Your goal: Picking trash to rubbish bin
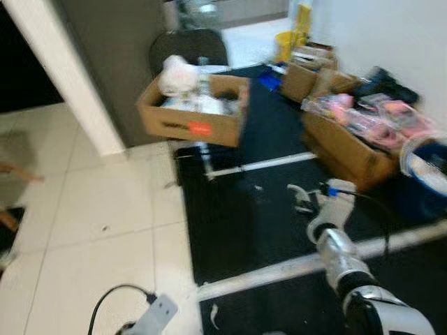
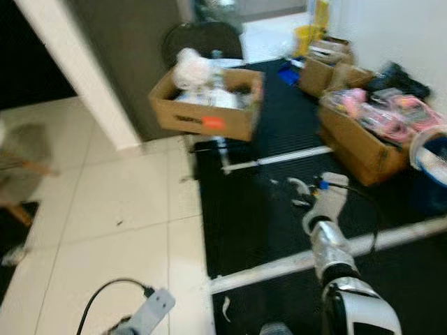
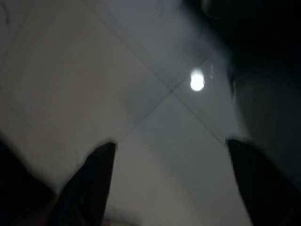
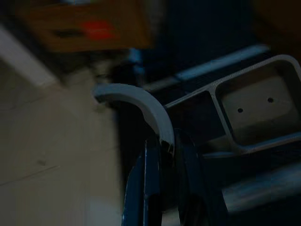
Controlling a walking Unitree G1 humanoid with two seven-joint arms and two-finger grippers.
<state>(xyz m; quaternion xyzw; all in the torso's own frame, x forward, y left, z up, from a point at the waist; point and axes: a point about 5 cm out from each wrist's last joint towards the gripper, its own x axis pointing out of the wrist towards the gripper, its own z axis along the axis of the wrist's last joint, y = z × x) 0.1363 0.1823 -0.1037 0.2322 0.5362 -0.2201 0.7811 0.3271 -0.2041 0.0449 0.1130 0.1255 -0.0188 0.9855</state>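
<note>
Right gripper (image 1: 305,197) is out over the black mat (image 1: 230,230), centre-right of the head view. Its fingers (image 4: 149,188) are pinched nearly shut on a grey plastic piece (image 4: 225,108), gripping it at the curved handle end. The piece looks like a curved arm joined to a rectangular tray-like frame w/ two small holes. Long axis runs from the fingers away toward the cardboard box (image 1: 195,112); in the wrist view the tray end sits to the right and the hook curls upper left. In the head view it shows only as pale bits just left of the gripper, blurred.

Left gripper (image 3: 169,183) hangs low over pale floor tiles (image 3: 94,84); fingers well apart, nothing between them.

Room: white tile floor (image 1: 105,202) on the left, black mat w/ pale strips across it on the right. The open box, full of white stuff and w/ a red label, sits upper centre. More boxes (image 1: 349,150) holding pink items line the right wall, a blue tub (image 1: 426,174) at the right edge. My left wrist's black cable and pale camera mount show at the bottom left.
</note>
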